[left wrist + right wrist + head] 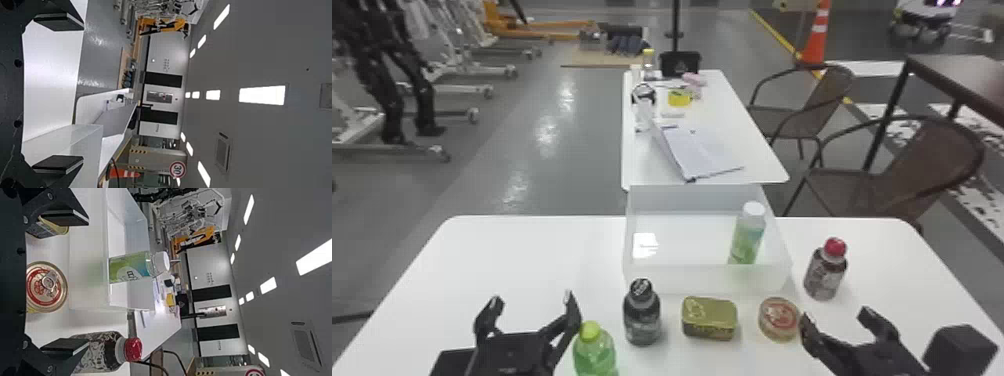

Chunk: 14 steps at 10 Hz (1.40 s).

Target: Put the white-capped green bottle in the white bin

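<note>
In the head view, the white-capped green bottle (748, 239) is standing upright inside the white bin (707, 278), toward its near right corner, so the task is looking done. The left gripper (532, 298) is waiting at the near left, and the right gripper (834, 316) is hanging empty at the near right, fingers apart. A low sideways swing could be bumping the bin's near wall and tipping the bottle over.

In the left wrist view, that gripper's fingers are standing wide apart, holding nothing; drifting right, they could be catching the yellow-green-capped bottle (594, 351).

In the right wrist view, one finger is overlapping the red-capped bottle (105, 350); whether it is touching, I cannot tell. Pulling back carelessly could be toppling that bottle or shoving the round can (46, 286).
</note>
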Each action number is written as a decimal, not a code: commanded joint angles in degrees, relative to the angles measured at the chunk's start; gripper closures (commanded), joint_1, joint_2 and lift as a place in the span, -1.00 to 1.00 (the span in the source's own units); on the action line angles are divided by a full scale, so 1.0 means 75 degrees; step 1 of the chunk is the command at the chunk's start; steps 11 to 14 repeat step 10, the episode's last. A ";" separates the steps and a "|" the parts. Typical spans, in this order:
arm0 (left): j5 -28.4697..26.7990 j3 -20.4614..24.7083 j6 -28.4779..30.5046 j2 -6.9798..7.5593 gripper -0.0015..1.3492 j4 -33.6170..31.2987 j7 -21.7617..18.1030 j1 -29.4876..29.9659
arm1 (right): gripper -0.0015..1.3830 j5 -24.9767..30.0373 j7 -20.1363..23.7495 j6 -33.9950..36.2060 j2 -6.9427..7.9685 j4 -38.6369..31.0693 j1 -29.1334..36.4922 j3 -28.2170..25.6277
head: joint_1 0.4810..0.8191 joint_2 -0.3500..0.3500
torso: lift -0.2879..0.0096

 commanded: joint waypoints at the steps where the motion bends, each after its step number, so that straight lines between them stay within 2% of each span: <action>1: -0.0206 0.0063 0.0089 -0.0020 -0.83 -0.0137 0.0000 0.0043 | -0.71 0.0128 -0.0035 0.0102 0.0016 -0.0087 0.0002 0.0001 | -0.60 0.00 | 0.26; 5: -0.0417 0.0098 0.0393 -0.0020 -0.83 -0.0313 0.0000 0.0090 | -0.71 0.0327 -0.0129 0.0266 0.0063 -0.0193 -0.0010 0.0001 | -0.60 0.00 | 0.26; 14: -0.0440 0.0133 0.0335 -0.0020 -0.83 -0.0313 0.0000 0.0090 | -0.71 0.0350 -0.0176 0.0313 0.0086 -0.0204 0.0002 0.0001 | -0.60 0.00 | 0.26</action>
